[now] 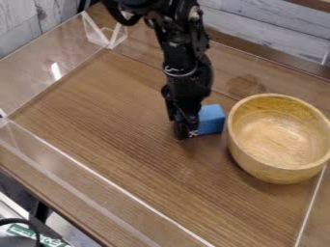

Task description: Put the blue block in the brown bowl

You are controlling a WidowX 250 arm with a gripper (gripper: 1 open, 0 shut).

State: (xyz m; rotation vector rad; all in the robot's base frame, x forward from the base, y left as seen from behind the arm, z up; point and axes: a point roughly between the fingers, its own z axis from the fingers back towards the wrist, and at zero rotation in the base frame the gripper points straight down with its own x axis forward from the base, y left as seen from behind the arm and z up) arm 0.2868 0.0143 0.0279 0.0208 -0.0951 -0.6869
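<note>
The blue block (213, 119) lies on the wooden table, just left of the brown bowl (277, 136). My gripper (190, 126) points straight down onto the block's left part and its dark fingers are closed against it. The fingers hide the block's left side, so only its right half shows. The block rests on the table surface, a small gap away from the bowl's rim. Nothing lies inside the bowl.
Clear acrylic walls (33, 145) fence the wooden table (103, 116) at the left and front. A clear plastic stand (106, 35) sits at the back left corner. The table's front edge drops off at the lower left.
</note>
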